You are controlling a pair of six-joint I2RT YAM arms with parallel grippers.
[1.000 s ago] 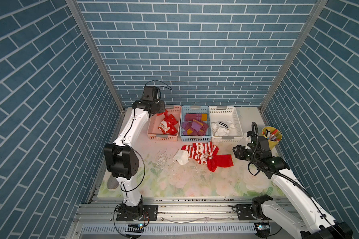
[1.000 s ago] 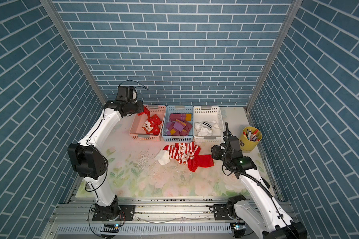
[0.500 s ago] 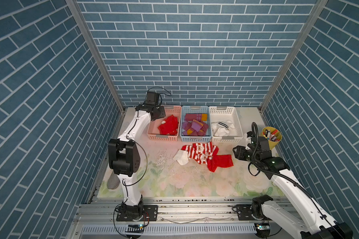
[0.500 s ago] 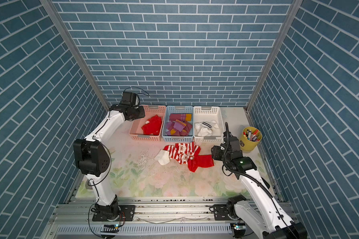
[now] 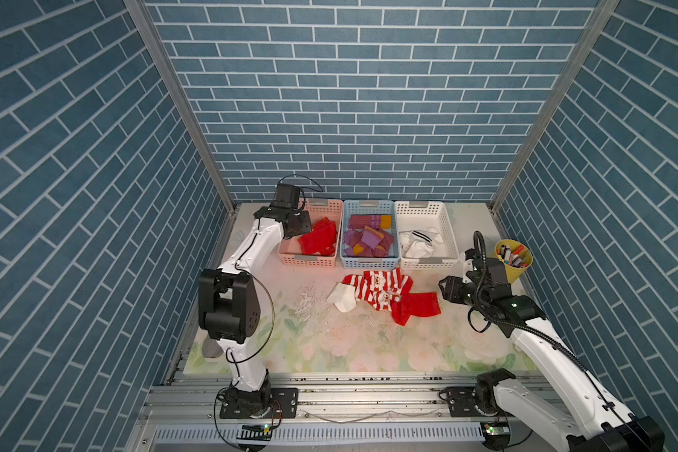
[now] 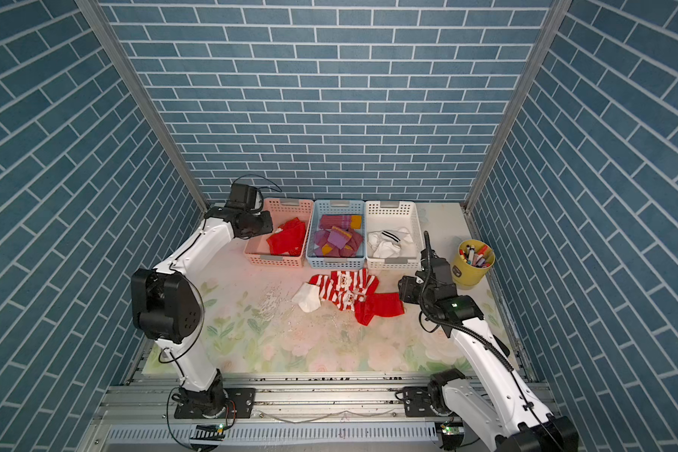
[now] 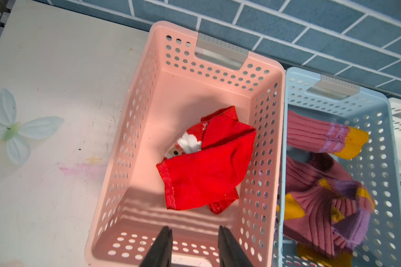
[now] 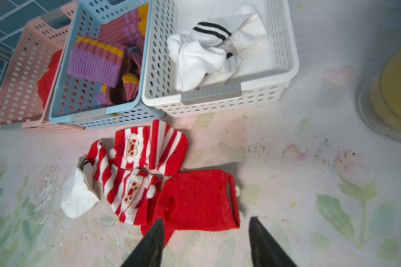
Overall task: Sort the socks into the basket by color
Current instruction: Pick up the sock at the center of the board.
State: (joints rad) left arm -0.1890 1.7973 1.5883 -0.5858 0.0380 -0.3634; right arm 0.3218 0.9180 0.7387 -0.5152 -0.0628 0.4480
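Note:
My left gripper [image 7: 194, 230] hangs open and empty over the near end of the pink basket [image 7: 146, 76], where red socks [image 7: 204, 171] lie crumpled. Purple socks [image 5: 365, 238] fill the blue basket [image 5: 368, 264], and white socks [image 5: 417, 240] lie in the white basket [image 5: 451, 235]. On the mat in front of the baskets lie striped Santa socks [image 8: 134, 166], a plain red sock [image 8: 195, 198] and a white sock [image 8: 78, 194]. My right gripper [image 8: 206, 219] stands open well above the mat, by the plain red sock's right end, holding nothing.
A yellow cup of markers [image 5: 513, 260] stands at the right edge, close behind the right arm. A small grey object [image 5: 211, 348] lies at the front left corner. Brick-patterned walls close in the back and both sides.
The left gripper opened and dropped a red sock into the pink basket, then drew back toward the front. The right arm stayed put.

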